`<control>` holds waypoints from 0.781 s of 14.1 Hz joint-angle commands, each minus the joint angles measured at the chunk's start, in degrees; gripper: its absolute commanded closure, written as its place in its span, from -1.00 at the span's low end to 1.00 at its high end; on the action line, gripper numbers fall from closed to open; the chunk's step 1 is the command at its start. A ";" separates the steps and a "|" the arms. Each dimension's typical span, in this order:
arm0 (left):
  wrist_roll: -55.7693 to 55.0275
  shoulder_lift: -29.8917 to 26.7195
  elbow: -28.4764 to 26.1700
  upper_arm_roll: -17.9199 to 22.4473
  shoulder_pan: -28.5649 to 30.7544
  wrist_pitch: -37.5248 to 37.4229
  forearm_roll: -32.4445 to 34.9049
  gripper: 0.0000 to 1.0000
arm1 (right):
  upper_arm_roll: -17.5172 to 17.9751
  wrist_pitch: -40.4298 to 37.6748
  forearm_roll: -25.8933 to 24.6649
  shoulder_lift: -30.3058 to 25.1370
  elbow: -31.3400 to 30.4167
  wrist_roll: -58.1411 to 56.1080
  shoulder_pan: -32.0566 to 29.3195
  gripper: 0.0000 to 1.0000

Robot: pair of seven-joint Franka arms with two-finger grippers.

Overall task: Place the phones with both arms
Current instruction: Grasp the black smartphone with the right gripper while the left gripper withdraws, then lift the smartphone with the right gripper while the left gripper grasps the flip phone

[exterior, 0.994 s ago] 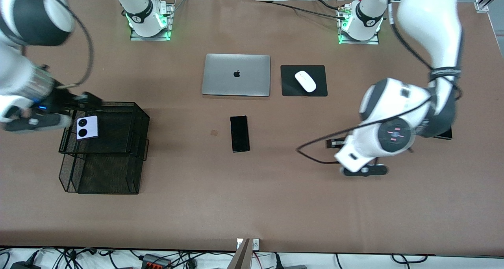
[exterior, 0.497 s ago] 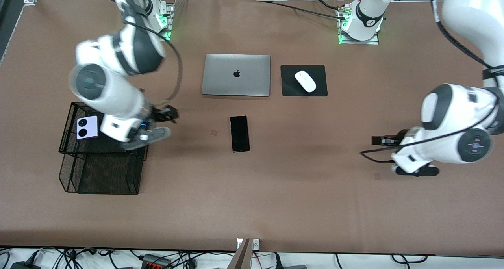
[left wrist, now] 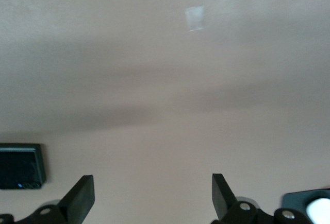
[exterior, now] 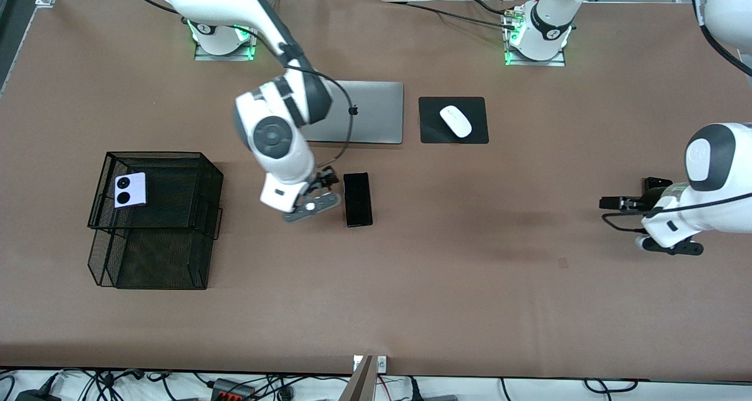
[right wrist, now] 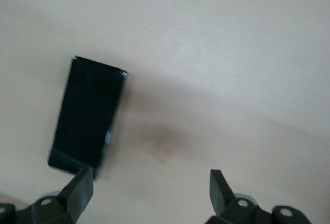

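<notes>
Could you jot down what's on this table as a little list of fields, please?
Lavender phone: on the black mesh tray
Long black phone: on the table, nearer the camera than the laptop
Mouse: on its black pad
Right gripper: open, beside the long black phone
Left gripper: open, empty, at its arm's table end

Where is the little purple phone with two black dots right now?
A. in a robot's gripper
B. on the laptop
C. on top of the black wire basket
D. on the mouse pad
C: the purple phone lies on the upper tier of the black wire basket, near the right arm's end of the table, with no gripper touching it.
</notes>
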 commanded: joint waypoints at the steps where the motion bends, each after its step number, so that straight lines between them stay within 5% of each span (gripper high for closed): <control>1: 5.92 -3.50 -5.69 -0.87 4.52 2.48 0.00 -1.00 | -0.71 4.63 0.50 3.80 1.69 7.60 3.84 -1.00; 11: 27.47 -3.76 -17.11 -0.61 17.18 22.78 1.93 -1.00 | 2.01 11.14 3.31 11.02 2.58 12.90 5.25 -1.00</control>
